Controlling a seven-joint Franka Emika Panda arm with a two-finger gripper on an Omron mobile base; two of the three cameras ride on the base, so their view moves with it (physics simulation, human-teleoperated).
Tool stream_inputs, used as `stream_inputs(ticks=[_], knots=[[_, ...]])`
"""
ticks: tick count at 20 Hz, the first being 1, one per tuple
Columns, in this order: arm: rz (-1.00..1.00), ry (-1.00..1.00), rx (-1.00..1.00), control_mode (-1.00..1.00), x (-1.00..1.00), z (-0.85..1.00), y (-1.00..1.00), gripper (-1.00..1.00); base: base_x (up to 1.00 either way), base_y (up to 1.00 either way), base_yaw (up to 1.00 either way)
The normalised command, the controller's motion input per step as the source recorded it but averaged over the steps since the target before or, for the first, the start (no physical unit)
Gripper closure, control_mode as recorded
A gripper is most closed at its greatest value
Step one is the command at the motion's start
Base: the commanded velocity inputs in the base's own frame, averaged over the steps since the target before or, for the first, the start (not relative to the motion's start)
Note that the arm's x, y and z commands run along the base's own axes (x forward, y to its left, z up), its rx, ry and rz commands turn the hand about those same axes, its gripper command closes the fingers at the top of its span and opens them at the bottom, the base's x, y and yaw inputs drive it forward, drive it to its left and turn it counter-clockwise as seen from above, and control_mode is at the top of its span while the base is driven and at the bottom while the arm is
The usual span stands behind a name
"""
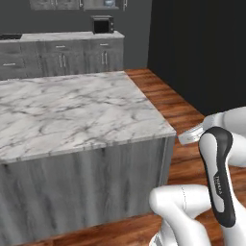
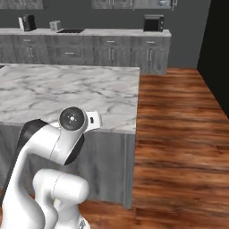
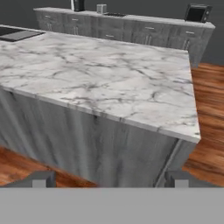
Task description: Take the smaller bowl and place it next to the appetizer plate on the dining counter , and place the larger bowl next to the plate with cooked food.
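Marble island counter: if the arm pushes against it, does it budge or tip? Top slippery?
Likely won't budge: the dining counter is a long slab on a full panelled base reaching the floor. Tipping looks unlikely, as it is broad and low. The top looks smooth, so it is probably slippery for whatever gets set on it.

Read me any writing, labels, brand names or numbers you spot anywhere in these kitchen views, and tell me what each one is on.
Small light lettering runs along the dark cover of the robot arm in the left base view: too small and blurred to read.
The microwave on the back counter: no readable markings.
The dining counter: no text.
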Motion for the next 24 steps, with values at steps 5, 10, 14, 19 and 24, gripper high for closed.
stream_inputs(ticks=[5,10,14,19,24], knots=[[0.00,0.00,0.00,1.00,0.00,0.00,0.00,-1.00,0.00,-1.00,0.00],[0.00,0.00,0.00,1.00,0.00,0.00,0.00,-1.00,0.10,-1.00,-0.01],[0.00,0.00,0.00,1.00,0.00,0.00,0.00,-1.00,0.56,-1.00,0.00],[0.00,0.00,0.00,1.00,0.00,0.00,0.00,-1.00,0.97,-0.97,0.00],[0.00,0.00,0.00,1.00,0.00,0.00,0.00,-1.00,1.00,-0.64,0.00]])
